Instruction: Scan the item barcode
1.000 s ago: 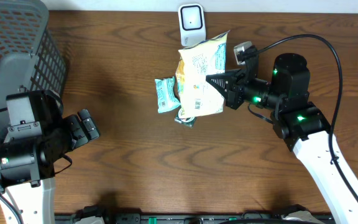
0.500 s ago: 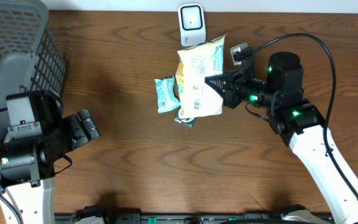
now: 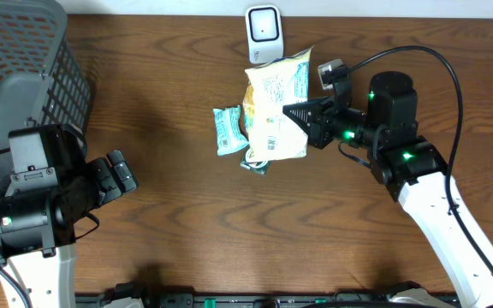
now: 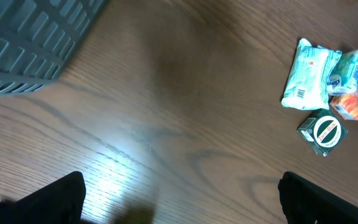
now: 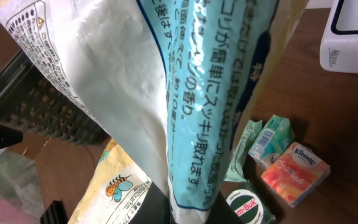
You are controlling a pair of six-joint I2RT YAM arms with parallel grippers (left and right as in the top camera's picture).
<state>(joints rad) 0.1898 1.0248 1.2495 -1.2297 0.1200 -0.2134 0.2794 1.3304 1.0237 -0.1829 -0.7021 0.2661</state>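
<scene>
A yellow, white and light-blue bag of cleaning product hangs above the table just in front of the white scanner (image 3: 264,24), with its printed back facing up. My right gripper (image 3: 296,115) is shut on the bag's right edge. In the right wrist view the bag (image 5: 166,93) fills the frame, pinched at my right gripper (image 5: 188,211), and the scanner (image 5: 353,28) stands at the top right. My left gripper (image 3: 120,175) stays far left, open and holding nothing. The left wrist view shows only bare wood at my left gripper (image 4: 179,205).
A grey mesh basket (image 3: 15,77) stands at the back left. Beneath the bag lie a teal packet (image 3: 228,130), a green round-label pack (image 5: 247,208) and an orange tissue pack (image 5: 294,174). The same small packs (image 4: 325,132) show in the left wrist view.
The right arm has barely moved, and the bag has stayed in nearly the same place. The left arm has not moved.
</scene>
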